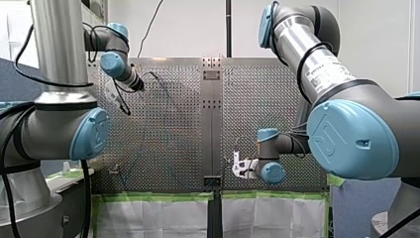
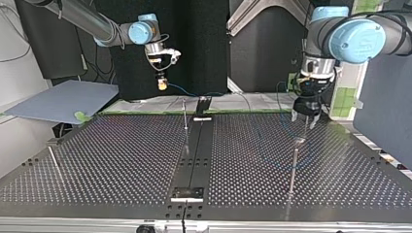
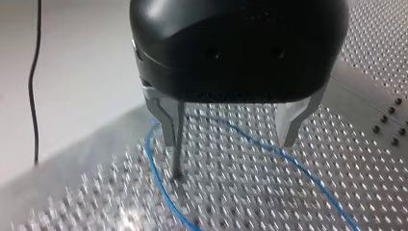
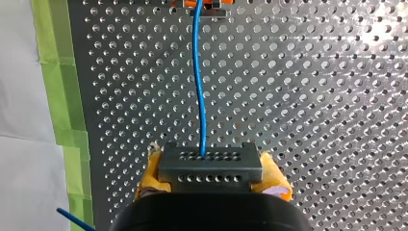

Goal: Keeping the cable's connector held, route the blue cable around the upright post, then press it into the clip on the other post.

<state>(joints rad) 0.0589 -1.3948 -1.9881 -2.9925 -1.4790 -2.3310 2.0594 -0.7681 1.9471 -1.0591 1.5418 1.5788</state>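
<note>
In the right wrist view a grey connector (image 4: 210,166) sits between yellow pads (image 4: 274,178), with my right gripper shut on it. The blue cable (image 4: 199,96) runs straight ahead from it to an orange and metal fixture (image 4: 199,5). In the top view my right gripper (image 2: 163,85) hangs above the table's far edge. My left gripper (image 2: 305,119) is open just above a thin upright post (image 2: 294,165). In the left wrist view that post (image 3: 176,166) stands at one metal finger, and the cable (image 3: 150,159) loops on the table around it.
A second thin post (image 2: 185,121) stands near the dark centre strip (image 2: 194,160), and a third (image 2: 54,162) at the top view's left. A grey board (image 2: 63,99) lies beyond the table's far left corner. Green tape (image 4: 57,82) edges the perforated plate.
</note>
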